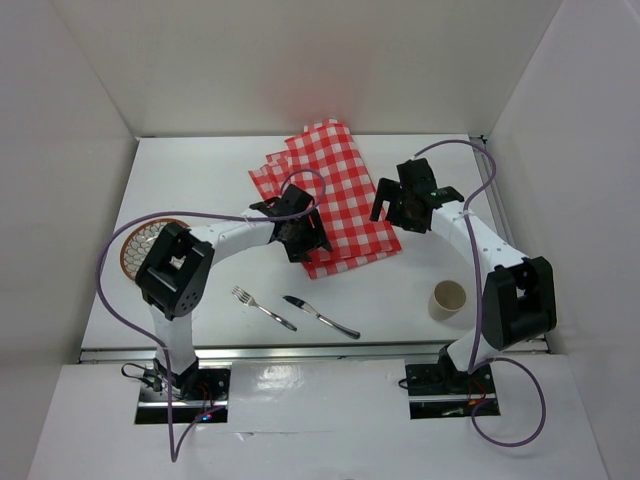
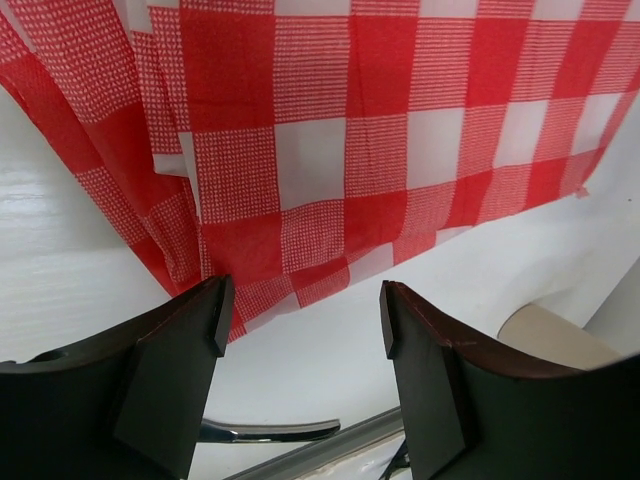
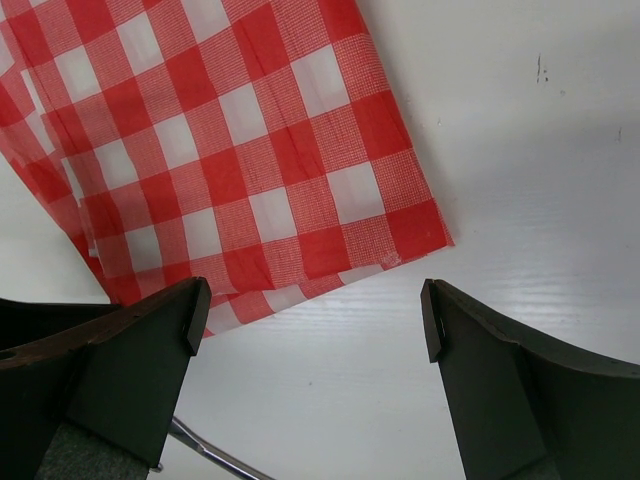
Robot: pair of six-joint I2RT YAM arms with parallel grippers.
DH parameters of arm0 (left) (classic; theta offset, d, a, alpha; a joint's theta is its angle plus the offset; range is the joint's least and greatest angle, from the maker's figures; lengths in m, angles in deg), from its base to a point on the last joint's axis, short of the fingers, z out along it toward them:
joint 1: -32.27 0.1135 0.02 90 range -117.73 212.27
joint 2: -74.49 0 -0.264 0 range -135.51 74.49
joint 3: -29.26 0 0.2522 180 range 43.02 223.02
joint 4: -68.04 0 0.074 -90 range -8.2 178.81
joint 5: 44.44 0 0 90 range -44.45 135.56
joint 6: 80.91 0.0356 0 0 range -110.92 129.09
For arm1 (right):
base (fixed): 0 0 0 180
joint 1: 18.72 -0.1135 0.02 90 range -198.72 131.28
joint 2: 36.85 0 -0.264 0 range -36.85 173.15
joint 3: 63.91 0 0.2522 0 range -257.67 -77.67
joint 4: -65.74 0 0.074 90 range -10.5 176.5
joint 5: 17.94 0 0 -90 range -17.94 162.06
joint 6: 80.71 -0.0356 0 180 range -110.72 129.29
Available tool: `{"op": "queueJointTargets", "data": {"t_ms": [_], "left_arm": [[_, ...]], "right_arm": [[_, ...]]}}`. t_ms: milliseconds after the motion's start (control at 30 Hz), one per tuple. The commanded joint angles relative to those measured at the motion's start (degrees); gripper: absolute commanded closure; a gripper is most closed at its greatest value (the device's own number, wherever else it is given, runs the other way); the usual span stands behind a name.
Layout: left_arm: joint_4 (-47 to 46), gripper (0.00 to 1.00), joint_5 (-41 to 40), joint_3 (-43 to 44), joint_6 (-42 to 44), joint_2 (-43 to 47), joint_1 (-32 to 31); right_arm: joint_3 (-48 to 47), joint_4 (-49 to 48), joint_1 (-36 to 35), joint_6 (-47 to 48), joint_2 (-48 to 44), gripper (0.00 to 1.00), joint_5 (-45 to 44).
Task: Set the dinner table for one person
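Note:
A crumpled red-and-white checked cloth (image 1: 335,190) lies on the white dinner table (image 1: 200,180), at its far middle. My left gripper (image 1: 305,240) is open and empty over the cloth's near left edge; the cloth (image 2: 330,150) lies just past its fingertips (image 2: 218,305). My right gripper (image 1: 395,210) is open and empty above the cloth's right corner, which shows ahead of it in the right wrist view (image 3: 230,150). A fork (image 1: 262,308) and a knife (image 1: 320,316) lie side by side near the front. A tan paper cup (image 1: 448,299) stands front right. A patterned plate (image 1: 140,245) sits at the left, partly hidden by the left arm.
A silver rail (image 1: 300,352) runs along the table's near edge. White walls enclose the left, back and right sides. A metal utensil handle (image 2: 270,431) and the cup (image 2: 555,335) show low in the left wrist view. A thin utensil end (image 3: 210,452) shows in the right wrist view.

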Motion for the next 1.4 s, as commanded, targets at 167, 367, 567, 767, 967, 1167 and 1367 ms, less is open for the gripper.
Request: {"op": "queueJointTargets", "data": {"t_ms": [167, 367, 567, 767, 967, 1167, 1367], "left_arm": [[2.2, 0.18, -1.0, 1.1, -0.6, 0.4, 0.2], [1.3, 0.17, -1.6, 0.5, -0.6, 1.1, 0.2], [1.3, 0.16, -1.0, 0.7, -0.6, -0.3, 0.2], [2.2, 0.11, -1.6, 1.9, -0.1, -1.0, 0.2], [1.4, 0.15, -0.4, 3.3, 0.5, -3.0, 0.2], [2.0, 0.17, 0.2, 5.6, 0.5, -5.0, 0.2], [2.0, 0.06, -1.0, 5.6, 0.5, -5.5, 0.2]], "right_arm": [[-0.7, 1.3, 0.0, 0.8, -2.1, 0.0, -0.8], [-0.7, 1.3, 0.0, 0.8, -1.6, 0.0, -0.3], [-1.2, 1.9, 0.0, 0.8, -1.6, 0.0, -0.3], [-1.2, 1.9, 0.0, 0.8, -1.1, 0.0, -0.3], [-1.2, 2.4, 0.0, 0.8, -1.1, 0.0, -0.3], [-1.7, 3.0, 0.0, 0.8, -1.1, 0.0, -0.8], [-1.7, 3.5, 0.0, 0.8, -1.1, 0.0, -1.3]]}}
